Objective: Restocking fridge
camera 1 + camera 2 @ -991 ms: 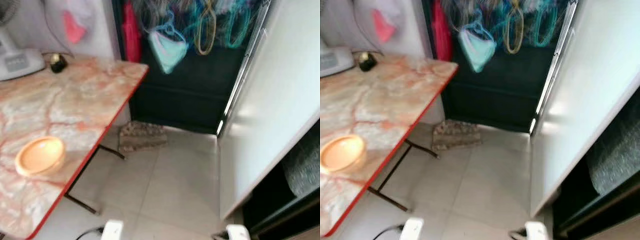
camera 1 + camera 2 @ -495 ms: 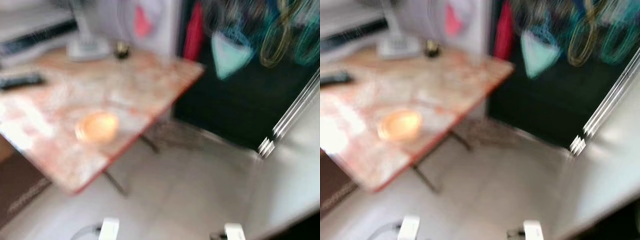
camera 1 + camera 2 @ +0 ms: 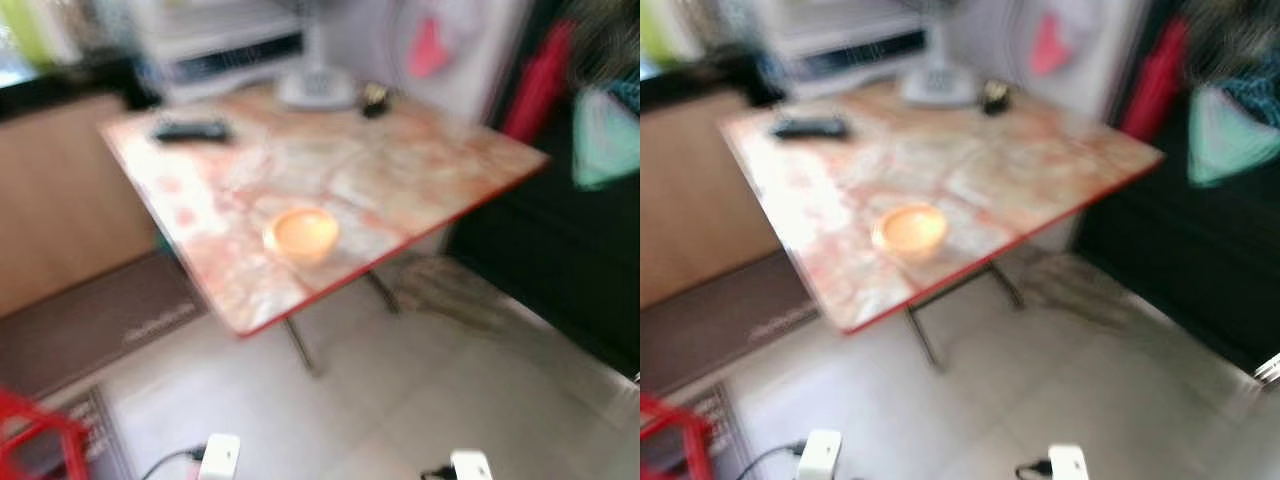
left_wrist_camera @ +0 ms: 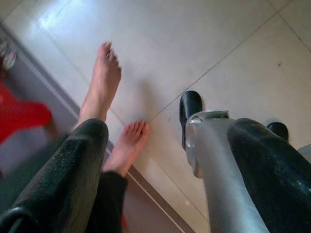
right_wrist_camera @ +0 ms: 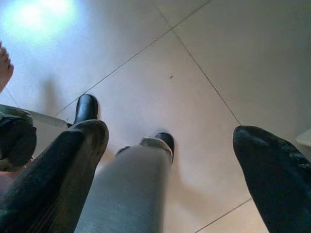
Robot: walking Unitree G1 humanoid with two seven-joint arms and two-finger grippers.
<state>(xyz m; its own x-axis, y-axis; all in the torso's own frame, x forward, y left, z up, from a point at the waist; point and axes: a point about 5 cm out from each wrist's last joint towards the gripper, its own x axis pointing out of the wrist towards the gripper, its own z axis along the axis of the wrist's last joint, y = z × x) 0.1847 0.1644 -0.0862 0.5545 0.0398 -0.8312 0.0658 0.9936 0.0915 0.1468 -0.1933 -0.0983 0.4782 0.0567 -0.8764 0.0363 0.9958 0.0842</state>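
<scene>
An orange bowl (image 3: pixel 301 233) sits on the marble table (image 3: pixel 400 180) near its red edge. Both grippers, left (image 4: pixel 165 170) and right (image 5: pixel 170 160), hang with fingers spread wide, empty.

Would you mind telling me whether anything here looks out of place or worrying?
Nothing is spilled or damaged, but a person's bare feet stand on the tiled floor close beside the robot's legs, near the left gripper.

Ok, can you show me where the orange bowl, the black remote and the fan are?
orange bowl (image 3: pixel 302 233): left eye view, middle of the bowl's inside.
black remote (image 3: pixel 190 131): left eye view, middle of its top.
fan (image 3: pixel 316 88): left eye view, its white base.
</scene>
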